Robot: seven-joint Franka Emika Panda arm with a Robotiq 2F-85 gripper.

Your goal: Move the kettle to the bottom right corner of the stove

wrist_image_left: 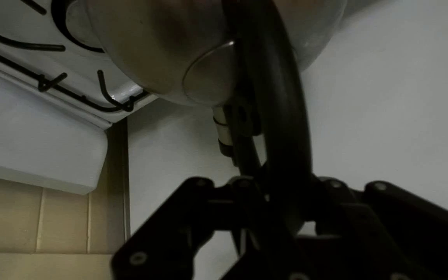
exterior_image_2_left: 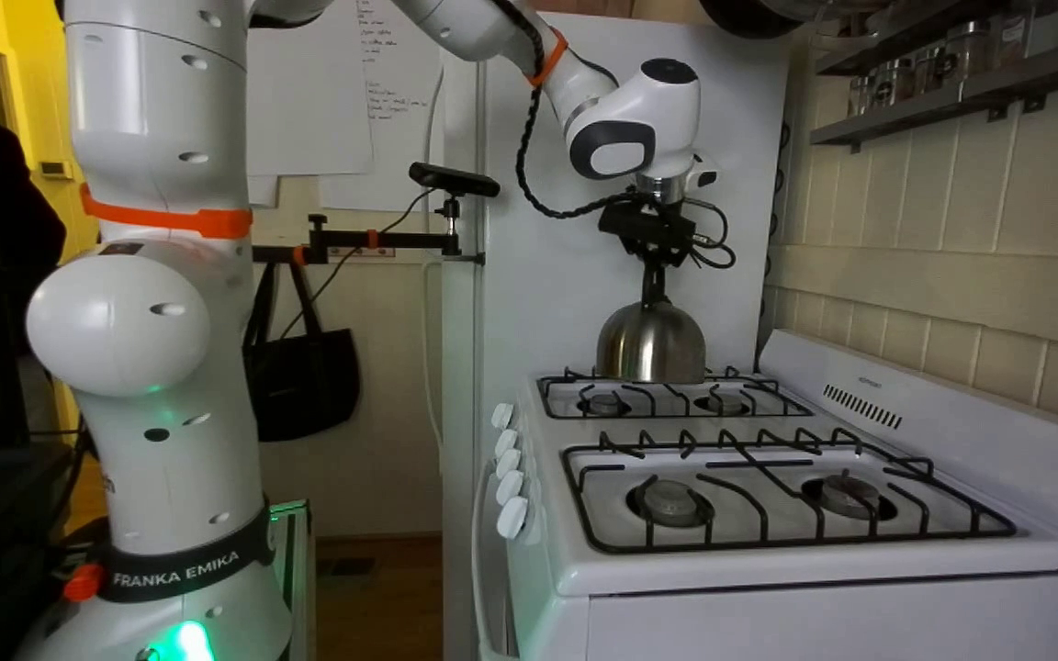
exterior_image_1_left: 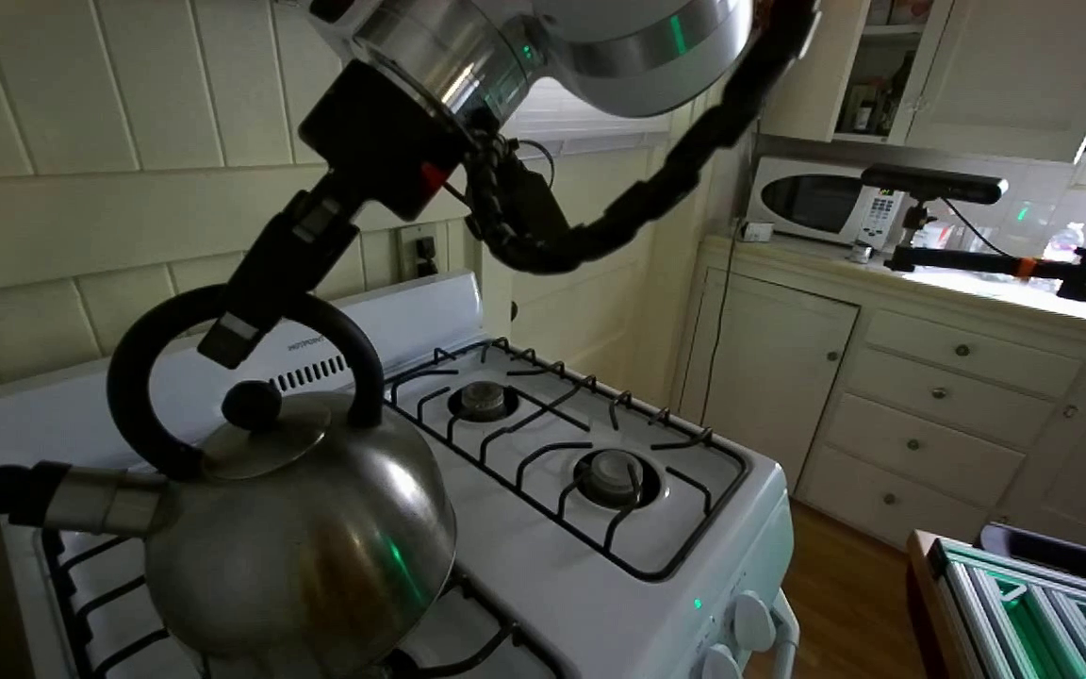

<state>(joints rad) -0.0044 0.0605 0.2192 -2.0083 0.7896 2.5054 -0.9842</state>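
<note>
Rounded, shiny stainless-steel kettle (exterior_image_1_left: pixel 303 538), with black arched loop handle (exterior_image_1_left: pixel 369 363), round black lid knob (exterior_image_1_left: pixel 252 405) and short black-tipped metal spout (exterior_image_1_left: pixel 109 500); brownish staining on the belly. Location: in an exterior view, over the far black wire grate (exterior_image_2_left: pixel 676 417) of the white gas stove (exterior_image_1_left: pixel 505 538), upright, base appearing raised off the wires. In an exterior view the spout points left.

Black two-finger gripper (exterior_image_1_left: pixel 232 338), directed downward. Fingers (exterior_image_1_left: pixel 265 278) narrowed onto the top of the handle, holding the kettle by it; in the wrist view the handle passes between them.

Stove, in an exterior view: four burners (exterior_image_2_left: pixel 673 503); white vented back panel (exterior_image_2_left: pixel 961 427) along the right; white control knobs (exterior_image_2_left: pixel 512 517) along the left. Near black wire grate (exterior_image_2_left: pixel 795 542), both its burners in plain view.

White Franka Emika arm (exterior_image_2_left: pixel 157 441), base near left, orange bands, extended over the far grate.

Black bar-shaped camera (exterior_image_2_left: pixel 454 179), on a bracket left of the kettle. Black fabric bag (exterior_image_2_left: pixel 304 386), hanging beyond the arm. Grey wall shelf (exterior_image_2_left: pixel 1043 73) bearing glass jars (exterior_image_2_left: pixel 967 55), upper right. White microwave oven (exterior_image_1_left: pixel 812 203), on a counter (exterior_image_1_left: pixel 882 273), far right in an exterior view.
</note>
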